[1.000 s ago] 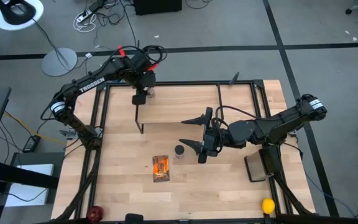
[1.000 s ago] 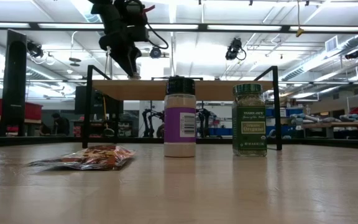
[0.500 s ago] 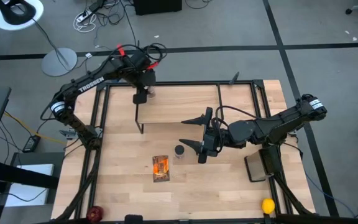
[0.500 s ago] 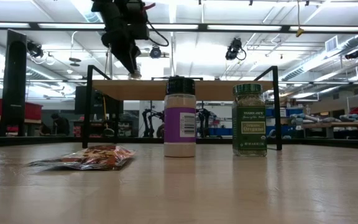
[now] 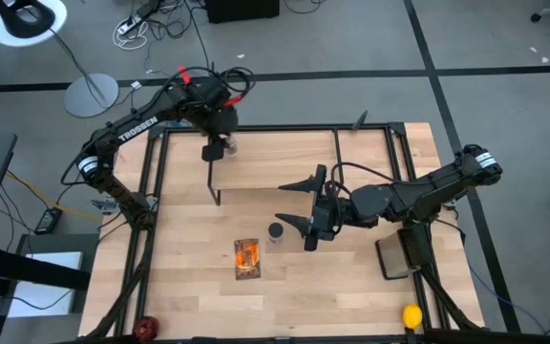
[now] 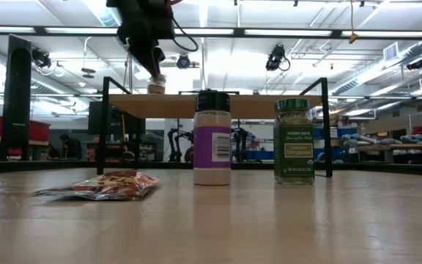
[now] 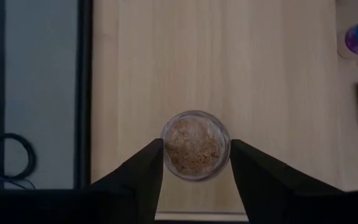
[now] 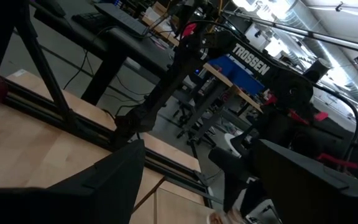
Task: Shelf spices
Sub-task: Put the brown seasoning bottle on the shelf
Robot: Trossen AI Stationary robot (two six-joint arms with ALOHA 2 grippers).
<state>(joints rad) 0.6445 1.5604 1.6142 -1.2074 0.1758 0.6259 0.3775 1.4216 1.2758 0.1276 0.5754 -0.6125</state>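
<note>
Over the far left end of the shelf, the left gripper points down with its two dark fingers on either side of a tiny pale-capped jar; the wrist view looks straight down on the jar's round top, with the fingers close against its sides, though whether they press it I cannot tell. From table height the jar sits on the shelf's light top board, right under that gripper.

Near the middle of the table, the right gripper lies sideways with its fingers spread wide apart, holding nothing. Just beside its nearer finger stands the dark-lidded purple-labelled jar, upright on the tabletop. In the low view this jar stands left of the green-lidded jar, both in front of the shelf. Left of them the flat orange-brown packet lies on the table.
</note>
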